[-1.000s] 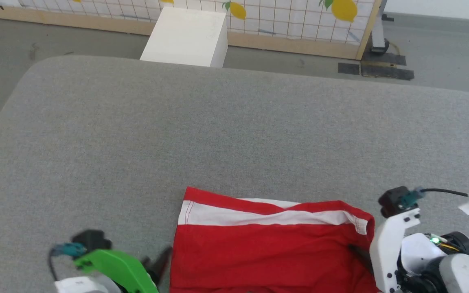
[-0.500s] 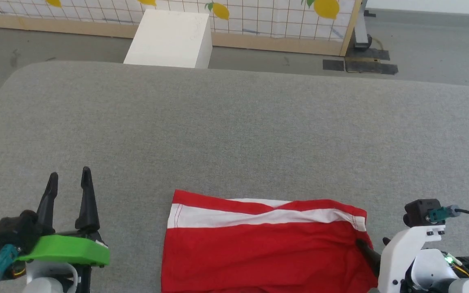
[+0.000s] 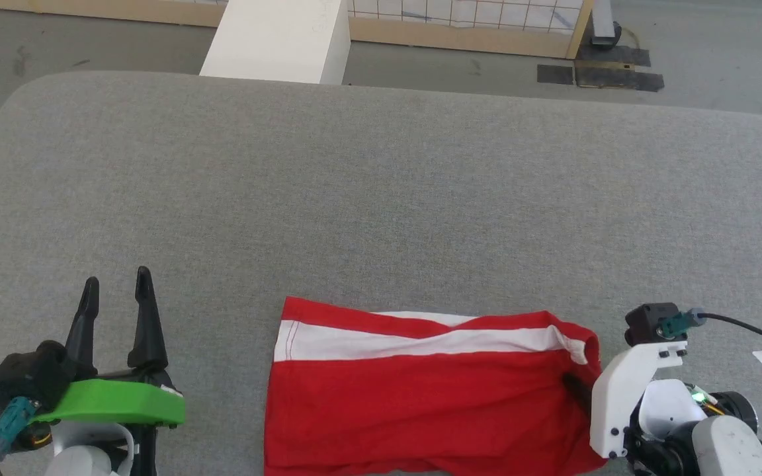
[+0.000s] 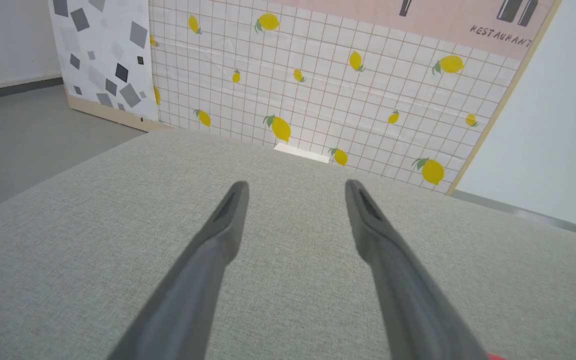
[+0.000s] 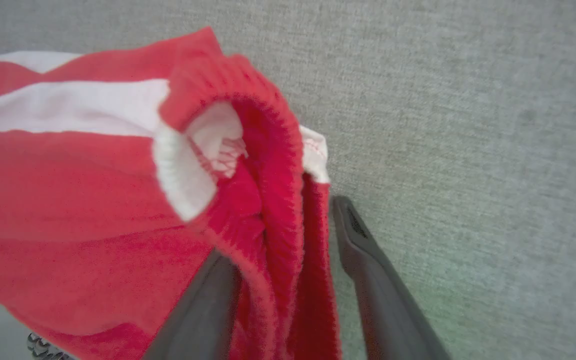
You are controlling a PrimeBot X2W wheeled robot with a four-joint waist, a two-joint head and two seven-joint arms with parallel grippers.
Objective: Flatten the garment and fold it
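Flattening, likely: right gripper (image 5: 283, 235) straddles bright red white-striped fabric shorts (image 3: 421, 403), pinch unclear; right gripper must next close on the fabric.

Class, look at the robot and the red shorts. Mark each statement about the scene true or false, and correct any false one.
1. The garment lies on a grey padded surface. True.
2. The left gripper is touching the garment. False: it is off to the garment's left, fingers spread over bare grey surface.
3. The right gripper has red fabric between its fingers. True.
4. The garment's stripe is blue. False: it is white.
5. A white box stands beyond the surface's far edge. True.
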